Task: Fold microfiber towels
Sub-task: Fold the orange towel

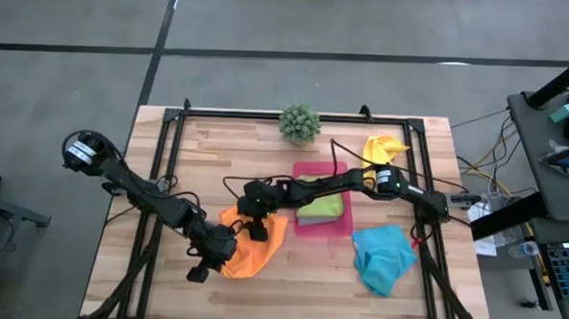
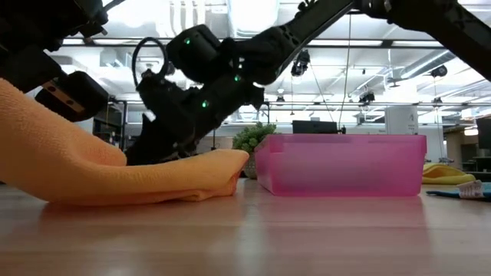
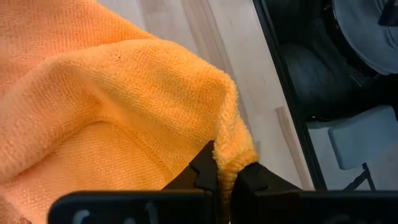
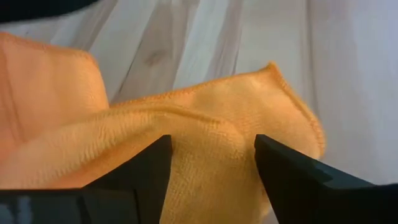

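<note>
The orange towel [image 1: 257, 243] lies crumpled on the table left of the pink tray [image 1: 334, 171]. My left gripper [image 1: 221, 247] is shut on the towel at its near left side. My right gripper [image 1: 255, 219] is open and points down over the towel's far part, its fingers on either side of a raised fold [image 4: 211, 155]. The lime green towel [image 1: 323, 207] lies folded on the tray. The yellow towel [image 1: 383, 147] lies at the far right and the turquoise towel [image 1: 384, 260] at the near right. I cannot make out the grey towel. My left gripper pinches the orange towel's hemmed edge by a corner [image 3: 235, 155] between its two fingertips. That part is raised [image 2: 31, 115] above the table, and the rest of the towel slopes down and lies on the wood [image 2: 192, 180]. My right gripper's fingers [image 4: 146, 171] stand astride the fold; I cannot tell whether they touch it.
A small spiky potted plant [image 1: 299, 124] stands at the far edge behind the tray. Black frame rails [image 1: 164, 154] run along the table's left and right sides. Bare wood [image 1: 308, 286] lies along the near edge between the orange and turquoise towels.
</note>
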Controlling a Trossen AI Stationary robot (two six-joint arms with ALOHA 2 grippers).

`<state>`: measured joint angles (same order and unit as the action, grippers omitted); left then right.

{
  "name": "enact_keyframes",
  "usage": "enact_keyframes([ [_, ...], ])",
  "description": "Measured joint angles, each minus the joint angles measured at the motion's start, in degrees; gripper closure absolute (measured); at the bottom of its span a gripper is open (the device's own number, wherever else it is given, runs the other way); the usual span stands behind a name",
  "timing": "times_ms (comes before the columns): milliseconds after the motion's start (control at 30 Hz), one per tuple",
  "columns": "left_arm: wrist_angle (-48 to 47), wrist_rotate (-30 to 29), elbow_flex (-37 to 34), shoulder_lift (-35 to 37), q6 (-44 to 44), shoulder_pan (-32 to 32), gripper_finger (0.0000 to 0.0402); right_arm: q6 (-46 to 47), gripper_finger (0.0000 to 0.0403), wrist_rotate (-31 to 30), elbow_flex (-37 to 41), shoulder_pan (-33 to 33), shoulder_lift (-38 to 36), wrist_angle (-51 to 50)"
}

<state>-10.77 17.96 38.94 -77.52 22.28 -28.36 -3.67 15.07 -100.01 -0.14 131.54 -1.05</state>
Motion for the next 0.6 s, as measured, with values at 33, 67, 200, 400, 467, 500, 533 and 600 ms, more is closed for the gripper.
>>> enact_keyframes([
  [33, 0.0, 0.0, 0.0, 0.0, 0.0, 0.0, 0.0402, -0.3, 0.0187, 0.0, 0.0, 0.0, 0.3, 0.1],
  [67, -0.1, 0.0, 0.0, 0.0, 0.0, 0.0, 0.0402, -0.5, 0.0193, 0.1, 0.0, 0.0, 0.5, 0.1],
  [200, -0.1, 0.0, 0.0, 0.0, -0.1, 0.0, 0.0402, -0.7, 0.023, 0.1, 0.0, 0.2, 0.6, 0.0],
  [400, -0.1, 0.0, 0.0, 0.1, 0.0, 0.0, 0.0402, 0.0, 0.0303, 0.1, 0.0, 0.3, 0.0, -0.4],
  [467, 0.0, 0.0, 0.0, 0.1, 0.0, 0.0, 0.0402, 0.1, 0.0327, 0.1, 0.0, 0.3, -0.4, -0.6],
  [500, -0.1, 0.0, 0.0, 0.1, 0.0, 0.0, 0.0402, 0.3, 0.0339, 0.1, 0.0, 0.3, -0.6, -1.0],
  [533, -0.4, 0.0, 0.0, 0.2, 0.3, 0.0, 0.0402, 0.6, 0.035, 0.1, 0.0, 0.3, -1.0, -1.4],
  [600, -1.6, 0.0, 0.0, 0.5, 1.5, 0.0, 0.0402, 0.5, 0.0369, 0.0, 0.0, 0.3, -1.8, -3.0],
])
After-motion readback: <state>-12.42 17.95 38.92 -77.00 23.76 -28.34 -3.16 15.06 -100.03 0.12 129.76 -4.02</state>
